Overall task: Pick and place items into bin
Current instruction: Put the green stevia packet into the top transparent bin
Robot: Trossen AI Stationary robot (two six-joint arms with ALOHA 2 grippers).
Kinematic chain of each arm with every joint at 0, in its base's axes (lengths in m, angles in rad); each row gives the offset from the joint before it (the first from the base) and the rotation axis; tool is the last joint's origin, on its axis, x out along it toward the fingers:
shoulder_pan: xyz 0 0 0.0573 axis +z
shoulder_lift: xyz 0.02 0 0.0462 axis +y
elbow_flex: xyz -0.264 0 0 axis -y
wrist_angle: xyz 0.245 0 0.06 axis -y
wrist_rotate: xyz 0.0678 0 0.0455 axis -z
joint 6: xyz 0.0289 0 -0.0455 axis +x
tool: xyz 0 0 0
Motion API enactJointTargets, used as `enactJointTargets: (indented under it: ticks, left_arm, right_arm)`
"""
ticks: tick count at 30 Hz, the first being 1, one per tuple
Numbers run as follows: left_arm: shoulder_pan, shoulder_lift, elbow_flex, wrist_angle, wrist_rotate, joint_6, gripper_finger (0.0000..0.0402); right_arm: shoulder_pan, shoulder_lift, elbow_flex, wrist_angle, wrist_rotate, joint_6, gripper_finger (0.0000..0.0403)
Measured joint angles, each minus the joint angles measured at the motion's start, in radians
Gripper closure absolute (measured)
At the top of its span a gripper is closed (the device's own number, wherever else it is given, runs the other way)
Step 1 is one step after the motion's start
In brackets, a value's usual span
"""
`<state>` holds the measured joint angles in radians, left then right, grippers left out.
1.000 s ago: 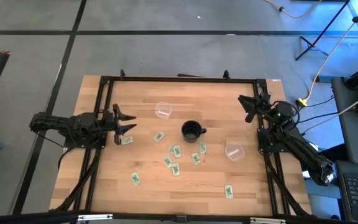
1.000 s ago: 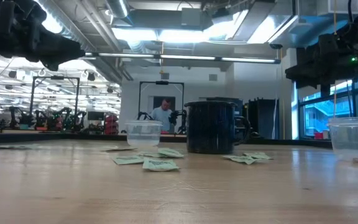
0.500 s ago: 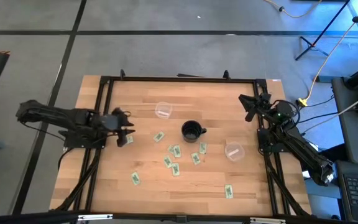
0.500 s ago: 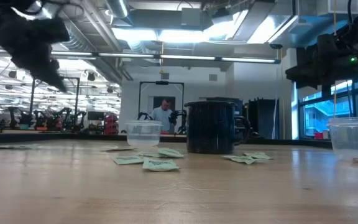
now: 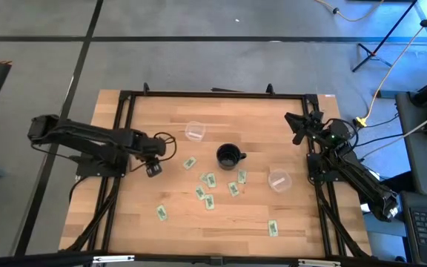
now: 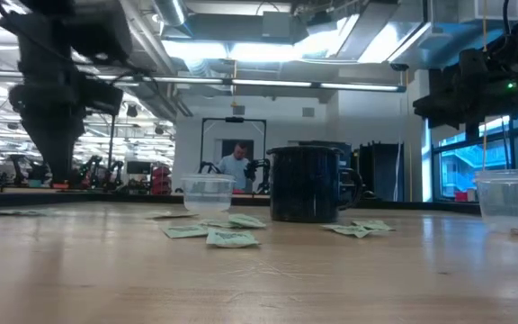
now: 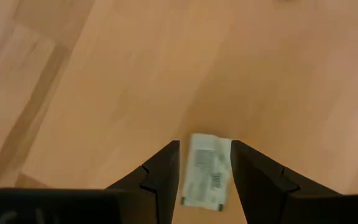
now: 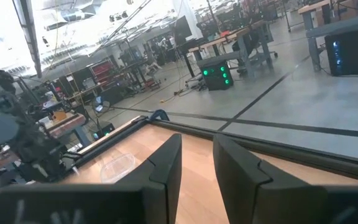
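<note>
Left tool (image 7: 205, 180), released, is coming down towards a packet (image 7: 206, 169) on the desk (image 7: 104, 81), packet's long axis running along the fingers (image 7: 163, 177), 12 o'clock.

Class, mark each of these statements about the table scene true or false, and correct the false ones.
1. The left pincer has its fingers above a green packet lying on the table. True.
2. The black mug lies tipped on its side. False: it stands upright.
3. The right pincer holds a packet. False: nothing sits between its fingers, which are up at the table's edge.
4. Two clear plastic cups stand on the table, one beyond the mug and one to its right. True.
5. All the packets are stacked in one pile. False: they lie scattered.
</note>
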<state>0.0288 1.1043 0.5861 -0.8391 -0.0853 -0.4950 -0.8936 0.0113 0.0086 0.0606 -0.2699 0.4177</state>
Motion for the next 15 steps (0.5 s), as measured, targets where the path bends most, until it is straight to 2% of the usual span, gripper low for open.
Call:
enactJointTargets:
  ticks: [7,15]
  left_arm:
    - [0.071,0.121,0.0,0.001,0.02,-0.058,0.0265]
    - [0.1,0.213,0.0,0.035,0.114,-0.062,0.0265]
  right_arm:
    - [0.0,0.0,0.0,0.0,0.001,-0.004,0.0308]
    - [0.0,0.0,0.0,-0.004,0.015,-0.01,0.0308]
